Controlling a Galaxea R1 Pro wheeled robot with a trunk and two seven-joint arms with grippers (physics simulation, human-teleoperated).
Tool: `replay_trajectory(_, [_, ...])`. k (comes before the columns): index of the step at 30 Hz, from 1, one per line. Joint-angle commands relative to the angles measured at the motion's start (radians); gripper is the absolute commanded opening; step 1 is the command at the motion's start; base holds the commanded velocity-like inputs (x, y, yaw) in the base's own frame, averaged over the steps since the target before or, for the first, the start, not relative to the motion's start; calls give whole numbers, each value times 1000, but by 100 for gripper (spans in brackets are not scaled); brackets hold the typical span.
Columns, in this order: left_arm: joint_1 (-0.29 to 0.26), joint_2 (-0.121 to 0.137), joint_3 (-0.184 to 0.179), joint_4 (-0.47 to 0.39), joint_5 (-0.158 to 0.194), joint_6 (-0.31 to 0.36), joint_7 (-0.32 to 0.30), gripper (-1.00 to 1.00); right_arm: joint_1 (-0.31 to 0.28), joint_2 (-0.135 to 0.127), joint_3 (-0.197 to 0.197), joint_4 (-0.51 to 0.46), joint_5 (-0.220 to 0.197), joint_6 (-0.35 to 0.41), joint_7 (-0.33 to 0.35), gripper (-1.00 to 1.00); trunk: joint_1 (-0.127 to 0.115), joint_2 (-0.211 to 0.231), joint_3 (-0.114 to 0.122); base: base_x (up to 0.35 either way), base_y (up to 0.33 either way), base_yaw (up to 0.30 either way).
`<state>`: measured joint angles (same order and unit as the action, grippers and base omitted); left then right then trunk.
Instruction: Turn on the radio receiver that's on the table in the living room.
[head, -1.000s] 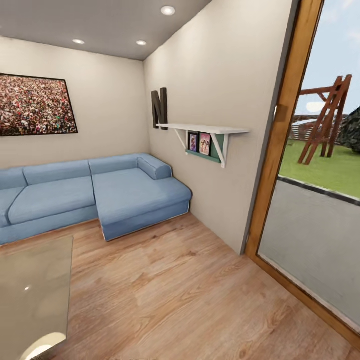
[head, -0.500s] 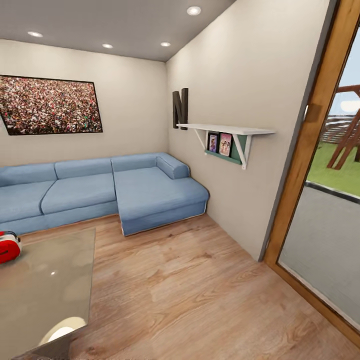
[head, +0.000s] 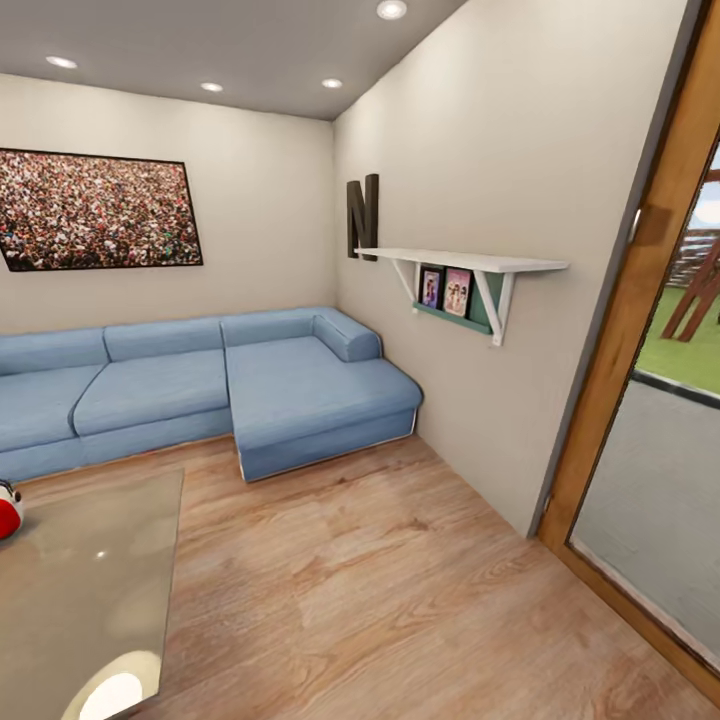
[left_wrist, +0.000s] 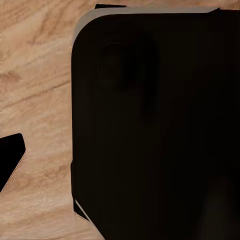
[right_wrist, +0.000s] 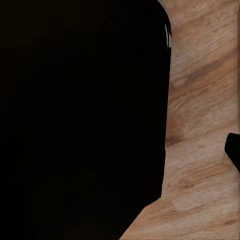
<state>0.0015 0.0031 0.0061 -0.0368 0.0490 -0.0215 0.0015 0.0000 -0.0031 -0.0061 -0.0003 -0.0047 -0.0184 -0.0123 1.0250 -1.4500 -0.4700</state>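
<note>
At far left: radio receiver (head: 6, 508) on the table (head: 90, 590) — I see a red sliver.
Handling: probably light, rigid — I'd press, not lift.
Hands: I cannot tell their opening.

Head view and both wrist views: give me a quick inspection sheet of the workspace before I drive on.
Surface: the table sits at the lower left, its glossy top reflecting a ceiling light; part of it is cut by the picture edge.
Job's things: the radio stands on the table's far left; a red sliver shows at the picture edge.
Clutter: nothing seen on the visible tabletop besides the radio.
Grippers: cannot tell; the wrist views show dark housing over the wood floor.
Cables: nothing seen.
Surroundings: blue sofa behind the table, framed crowd picture, letter N, wall shelf with photos, glass door at the right.
</note>
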Motion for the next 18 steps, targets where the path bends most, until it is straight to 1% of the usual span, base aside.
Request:
replay_trajectory(1, [0,0,0,0,0,0,0,100,0,0,0,0,0,0,0,100,0,0,0,317,0,0])
replay_trajectory(18, [0,0,1,0,0,0,0,100,0,0,0,0,-1,0,0,100,0,0,0,318,0,0])
